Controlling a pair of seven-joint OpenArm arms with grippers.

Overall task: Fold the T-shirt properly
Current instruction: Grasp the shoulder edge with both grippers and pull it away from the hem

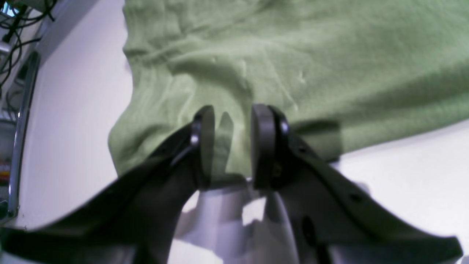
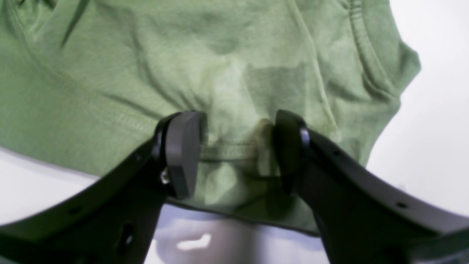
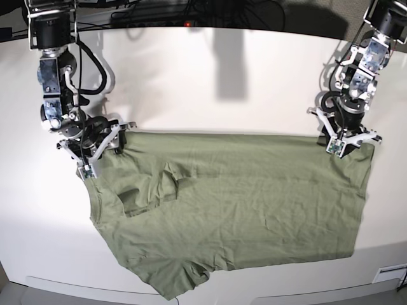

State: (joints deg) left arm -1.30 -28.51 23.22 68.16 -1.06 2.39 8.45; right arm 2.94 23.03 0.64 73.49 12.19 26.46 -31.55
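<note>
The sage-green T-shirt (image 3: 235, 203) lies spread sideways on the white table (image 3: 222, 82), neck opening to the left and bottom hem to the right. My right gripper (image 3: 102, 149) is down on the shirt's far left corner. In the right wrist view the right gripper (image 2: 238, 121) is open, with a stitched hem of the T-shirt (image 2: 110, 73) running across the gap. My left gripper (image 3: 348, 147) sits at the far right corner. In the left wrist view the left gripper (image 1: 232, 117) is open more narrowly, its pads straddling the edge of the T-shirt (image 1: 329, 55).
Cables and dark equipment (image 3: 191, 9) line the table's far edge. A metal rail (image 1: 20, 128) runs along the table side in the left wrist view. The shirt's lower sleeve (image 3: 184, 279) reaches close to the table's front edge.
</note>
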